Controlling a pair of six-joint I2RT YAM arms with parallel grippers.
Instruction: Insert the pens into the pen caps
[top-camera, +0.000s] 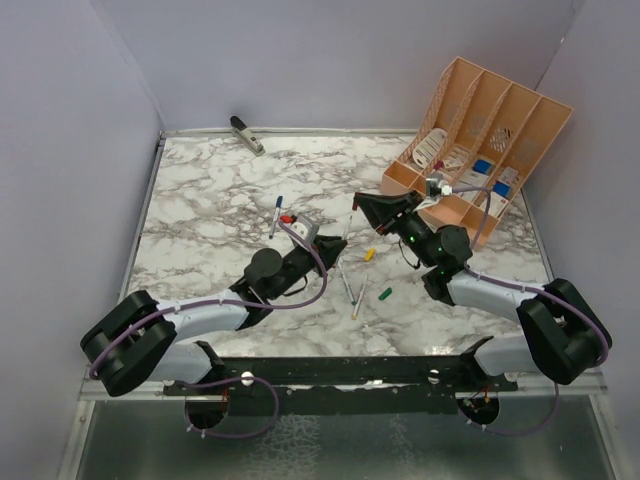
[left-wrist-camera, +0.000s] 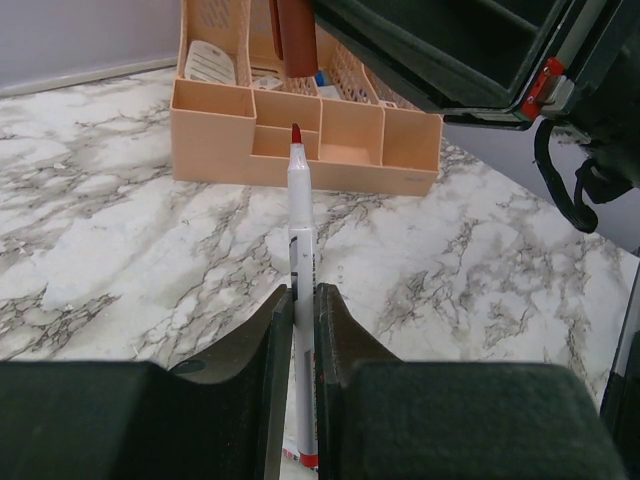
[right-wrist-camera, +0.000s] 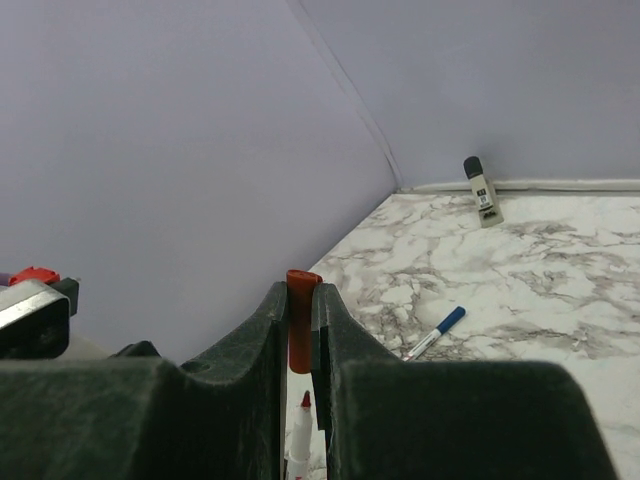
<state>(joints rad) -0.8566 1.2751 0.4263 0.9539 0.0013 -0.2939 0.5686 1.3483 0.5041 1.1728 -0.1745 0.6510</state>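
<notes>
My left gripper (left-wrist-camera: 303, 300) is shut on a silvery pen (left-wrist-camera: 302, 230) whose red tip points away from the wrist. My right gripper (right-wrist-camera: 300, 290) is shut on a red pen cap (right-wrist-camera: 300, 320), whose closed end sticks out past the fingertips. The pen's red tip (right-wrist-camera: 304, 402) sits just short of the cap's open end, in line with it and apart from it. Seen from above, the two grippers meet over the middle of the table, left (top-camera: 335, 242) and right (top-camera: 362, 205). Two loose pens (top-camera: 347, 277) lie there, with a yellow cap (top-camera: 369, 255) and a green cap (top-camera: 385, 293).
A pen wearing a blue cap (top-camera: 276, 215) lies left of the grippers. An orange organizer (top-camera: 480, 130) stands at the back right, just behind my right gripper. A dark-and-white clip-like object (top-camera: 247, 135) lies by the back wall. Purple walls close in the table.
</notes>
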